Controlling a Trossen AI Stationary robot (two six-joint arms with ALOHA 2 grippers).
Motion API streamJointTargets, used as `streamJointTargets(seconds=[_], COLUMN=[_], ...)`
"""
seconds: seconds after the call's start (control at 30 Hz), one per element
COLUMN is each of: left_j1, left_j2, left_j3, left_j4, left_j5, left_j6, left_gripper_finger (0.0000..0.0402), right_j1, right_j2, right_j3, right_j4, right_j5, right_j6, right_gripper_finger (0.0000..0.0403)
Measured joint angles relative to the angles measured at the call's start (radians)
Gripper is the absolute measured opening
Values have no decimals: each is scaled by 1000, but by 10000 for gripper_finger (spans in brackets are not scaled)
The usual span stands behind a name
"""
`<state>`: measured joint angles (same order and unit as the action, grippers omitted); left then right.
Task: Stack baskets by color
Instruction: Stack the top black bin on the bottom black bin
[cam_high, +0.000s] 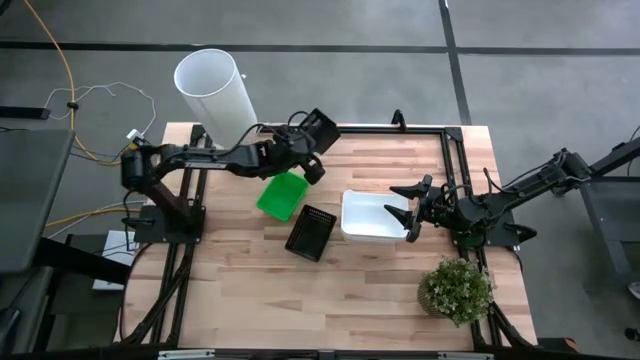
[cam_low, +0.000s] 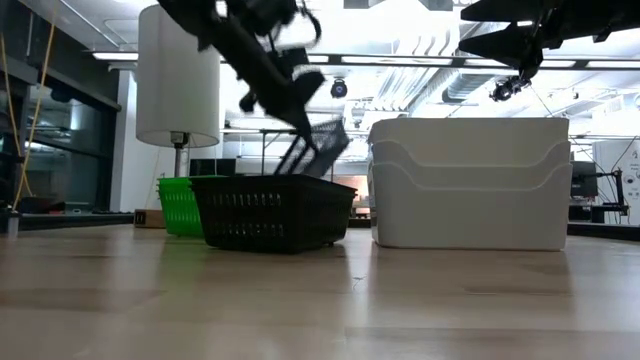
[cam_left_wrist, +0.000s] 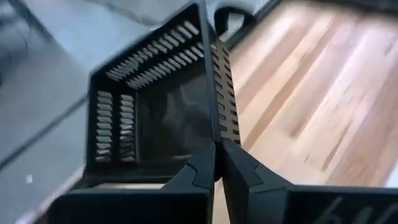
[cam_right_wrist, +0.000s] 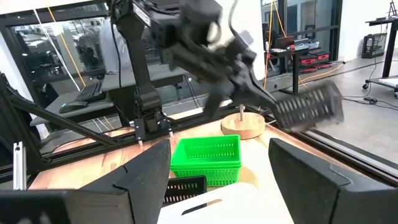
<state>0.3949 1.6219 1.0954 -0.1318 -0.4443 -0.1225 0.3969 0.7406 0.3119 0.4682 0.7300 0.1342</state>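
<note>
Gripping a black basket (cam_left_wrist: 161, 118) by its slatted wall, my left gripper (cam_left_wrist: 216, 163) has its jaws pinched tight on the rim and carries it tilted in the air near the table's far edge, above the green basket (cam_high: 283, 195). I judge this the carrying step of the black stack: the second black basket (cam_high: 312, 232) sits on the wood between the green one and the white baskets (cam_high: 372, 215), so my next move calls for swinging over it, levelling the load and lowering it squarely inside before I let go. My right gripper (cam_right_wrist: 219, 186) waits partly open and empty, hovering at the white baskets' near end. My left wrist view alone shows the pinch on the slats; the low view shows the held basket clear of the table and that the white ones are already nested; the high view gives the layout.
</note>
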Motion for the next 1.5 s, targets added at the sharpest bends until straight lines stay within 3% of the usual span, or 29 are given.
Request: streamJointTargets(seconds=[0.3,0.63,0.9,1.5], left_j1=[-151,-297,-351,-412], left_j2=[-168,-187,-198,-216], left_j3=[0,0,-2,-2], left_j4=[30,85,88,53], left_j5=[-100,-100,-151,-108], left_j6=[131,231,275,343], left_gripper_finger=[1,1,0,0], right_j1=[0,0,0,0], right_j2=[0,0,0,0], right_j3=[0,0,0,0], right_j4=[1,0,0,0], right_j5=[0,0,0,0], right_j6=[7,24,25,25], right_gripper_finger=[259,259,259,259])
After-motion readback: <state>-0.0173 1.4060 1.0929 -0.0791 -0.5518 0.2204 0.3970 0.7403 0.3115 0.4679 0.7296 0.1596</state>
